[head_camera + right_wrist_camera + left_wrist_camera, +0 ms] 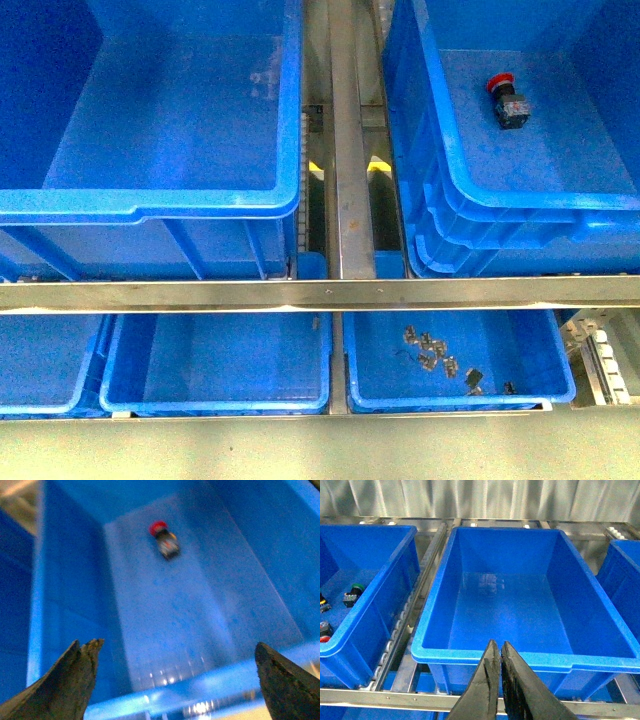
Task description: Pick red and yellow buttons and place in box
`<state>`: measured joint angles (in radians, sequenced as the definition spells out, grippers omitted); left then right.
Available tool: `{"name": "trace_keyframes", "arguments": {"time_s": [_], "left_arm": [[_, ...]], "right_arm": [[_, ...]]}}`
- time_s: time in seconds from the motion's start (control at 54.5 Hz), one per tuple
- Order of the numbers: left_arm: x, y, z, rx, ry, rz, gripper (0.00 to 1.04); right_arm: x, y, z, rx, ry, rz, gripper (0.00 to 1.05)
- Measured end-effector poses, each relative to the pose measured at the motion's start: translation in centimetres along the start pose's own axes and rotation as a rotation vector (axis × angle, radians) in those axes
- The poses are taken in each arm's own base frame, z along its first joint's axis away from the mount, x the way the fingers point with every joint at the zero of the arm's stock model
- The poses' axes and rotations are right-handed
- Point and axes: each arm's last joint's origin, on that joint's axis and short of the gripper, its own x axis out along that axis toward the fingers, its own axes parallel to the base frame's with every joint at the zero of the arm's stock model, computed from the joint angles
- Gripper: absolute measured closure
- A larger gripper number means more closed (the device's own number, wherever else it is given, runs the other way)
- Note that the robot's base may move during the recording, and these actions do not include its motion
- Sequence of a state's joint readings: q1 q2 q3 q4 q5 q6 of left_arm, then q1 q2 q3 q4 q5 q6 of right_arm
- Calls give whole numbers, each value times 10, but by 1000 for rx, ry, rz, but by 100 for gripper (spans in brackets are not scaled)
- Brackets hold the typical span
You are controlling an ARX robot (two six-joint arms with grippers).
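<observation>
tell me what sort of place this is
Probably a factory or warehouse parts-sorting station: large deep blue plastic crates sit on a steel roller rack, a red-capped push-button switch lies in one, and small metal clips lie in a shallow blue tray below.

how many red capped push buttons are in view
2. One red-capped black push button lies alone in the right deep blue plastic crate. A second red cap shows cut off in the blue crate holding a green-capped switch; others may be hidden.

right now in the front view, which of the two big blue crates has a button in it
The right-hand big crate: a red button lies on its floor, toward the back. The left-hand big crate shows only bare floor.
</observation>
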<state>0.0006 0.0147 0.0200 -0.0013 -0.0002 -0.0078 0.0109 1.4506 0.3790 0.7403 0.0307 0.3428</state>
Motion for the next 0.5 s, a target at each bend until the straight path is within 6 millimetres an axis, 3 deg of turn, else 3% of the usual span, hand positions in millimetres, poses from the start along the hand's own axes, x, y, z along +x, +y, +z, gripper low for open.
{"name": "trace_keyframes", "arguments": {"time_s": [0.165,0.275,0.403,0.495], "left_arm": [[0,0,0,0,0,1,102],[0,0,0,0,0,1,102],[0,0,0,0,0,0,102],[0,0,0,0,0,0,102]], "right_arm": [[-32,0,4,-254,-302,91,48],[-47,-2,2,-297,-322,81,67],[-66,-6,-7,-321,-306,76,99],[-74,-7,-9,-327,-310,76,101]]}}
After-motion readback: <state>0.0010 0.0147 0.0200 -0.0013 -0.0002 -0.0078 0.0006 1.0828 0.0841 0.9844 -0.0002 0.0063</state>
